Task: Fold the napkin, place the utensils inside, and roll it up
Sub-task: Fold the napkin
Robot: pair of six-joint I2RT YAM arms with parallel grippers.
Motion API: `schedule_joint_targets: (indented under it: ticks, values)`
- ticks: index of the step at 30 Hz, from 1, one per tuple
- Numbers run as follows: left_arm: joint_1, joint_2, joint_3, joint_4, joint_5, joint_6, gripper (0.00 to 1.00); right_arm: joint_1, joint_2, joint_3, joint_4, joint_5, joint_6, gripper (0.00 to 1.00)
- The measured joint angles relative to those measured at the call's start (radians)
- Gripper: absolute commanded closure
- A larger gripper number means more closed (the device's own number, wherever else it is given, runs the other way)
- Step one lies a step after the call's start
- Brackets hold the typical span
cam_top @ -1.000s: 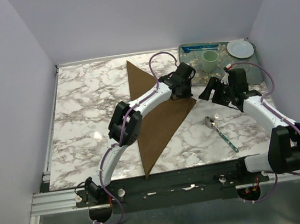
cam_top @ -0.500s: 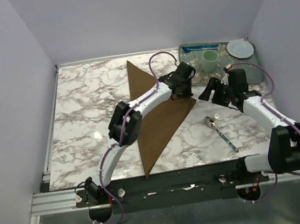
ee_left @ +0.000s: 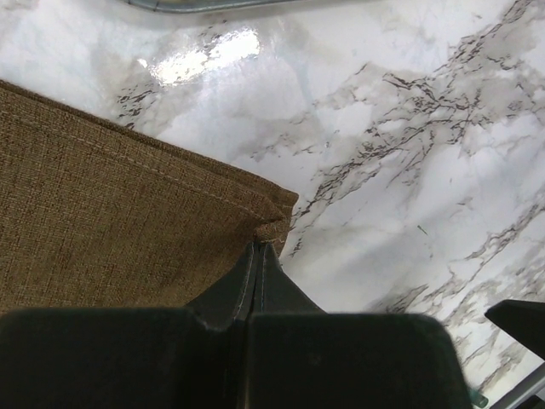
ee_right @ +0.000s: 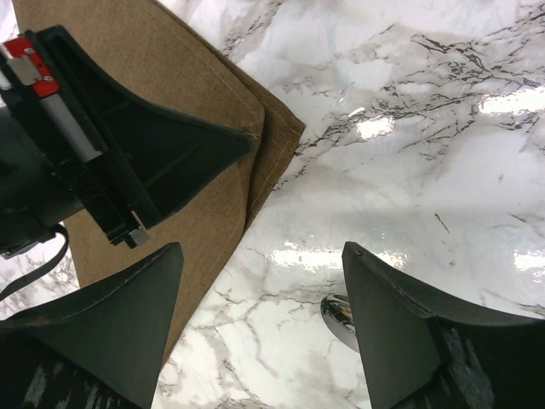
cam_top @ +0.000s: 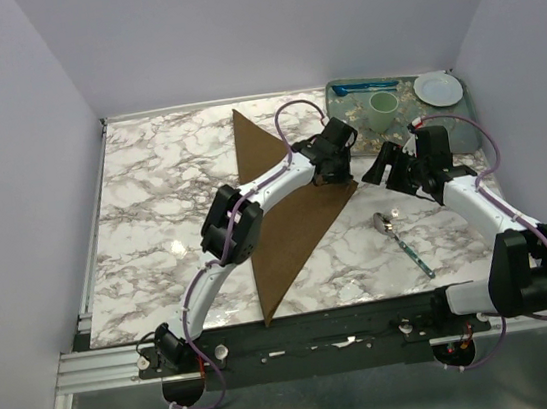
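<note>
Since a second ago the left arm has shifted slightly, its wrist a touch nearer the bases and its cable loop redrawn; the right arm, the spoon (cam_top: 402, 238) and the cloth's outline lie as they did. The left gripper (ee_left: 258, 249) has its fingers pressed together to a single point, nipping the corner of the napkin (cam_top: 283, 203), which puckers at their tips; the rest of the brown cloth, folded into a triangle, spreads flat on the marble table (cam_top: 152, 200) behind and to one side of that gripper. The right gripper (ee_right: 262, 249) hangs with its fingers spread wide and nothing between them, just beside the pinched corner, apart from the cloth; the spoon's shiny bowl shows on the marble just below its right finger; the teal handle runs away from it toward the arm bases.
</note>
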Motion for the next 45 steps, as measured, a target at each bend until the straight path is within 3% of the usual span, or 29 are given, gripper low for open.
schedule_joint_targets:
  ticks: [2, 4, 5, 6, 9, 12, 14, 17, 18, 19, 22, 23, 25, 27, 33, 36, 45]
  values:
    - [0.0, 0.009, 0.001, 0.001, 0.001, 0.0, 1.0, 0.0, 0.0, 0.0, 0.0, -0.002, 0.0, 0.16]
    - [0.0, 0.017, 0.003, 0.0, 0.002, 0.0, 0.91, 0.0, 0.0, 0.0, 0.0, -0.005, 0.0, 0.16]
    - [0.0, 0.022, 0.006, 0.002, 0.002, 0.0, 0.84, 0.0, 0.0, 0.0, 0.0, -0.005, 0.0, 0.16]
    - [0.0, 0.024, 0.008, 0.002, 0.002, 0.0, 0.68, 0.0, 0.0, 0.0, 0.0, -0.006, 0.0, 0.16]
    - [0.0, 0.024, 0.008, 0.004, 0.009, -0.003, 0.44, 0.0, 0.0, 0.0, 0.0, -0.006, 0.0, 0.16]
    - [0.0, 0.014, -0.012, 0.031, 0.031, -0.003, 0.33, 0.0, 0.001, -0.003, 0.0, -0.006, -0.003, 0.16]
    - [0.0, -0.038, -0.086, 0.061, 0.04, -0.003, 0.32, 0.0, 0.004, -0.006, 0.0, -0.006, -0.013, 0.16]
    - [0.01, -0.161, -0.207, 0.077, 0.055, -0.008, 0.39, 0.0, 0.02, -0.006, 0.001, -0.007, -0.032, 0.19]
    - [0.016, -0.214, -0.248, 0.082, 0.064, -0.008, 0.5, 0.006, 0.03, -0.006, 0.001, -0.01, -0.041, 0.2]
    - [0.023, -0.273, -0.293, 0.089, 0.073, -0.008, 0.55, 0.015, 0.048, -0.002, 0.0, -0.013, -0.052, 0.21]
    - [0.072, -0.528, -0.5, 0.138, 0.103, -0.003, 0.74, 0.074, 0.172, 0.073, -0.021, -0.022, -0.076, 0.28]
    - [0.087, -0.589, -0.576, 0.178, 0.114, -0.001, 0.78, 0.087, 0.192, 0.085, -0.024, -0.023, -0.077, 0.34]
    - [0.165, -0.803, -0.778, 0.216, 0.144, -0.002, 0.86, 0.164, 0.296, 0.151, -0.024, -0.034, -0.083, 0.36]
    - [0.217, -0.922, -0.941, 0.255, 0.157, -0.001, 0.91, 0.228, 0.338, 0.172, -0.024, -0.044, -0.081, 0.39]
    - [0.204, -1.125, -1.439, 0.316, 0.215, -0.051, 0.96, 0.408, 0.354, 0.191, 0.02, -0.137, -0.064, 0.43]
    - [0.198, -1.226, -1.609, 0.337, 0.242, -0.111, 0.98, 0.474, 0.382, 0.197, 0.078, -0.208, -0.029, 0.45]
    - [0.19, -1.414, -1.798, 0.452, 0.253, -0.257, 1.0, 0.642, 0.52, 0.259, 0.205, -0.342, 0.093, 0.5]
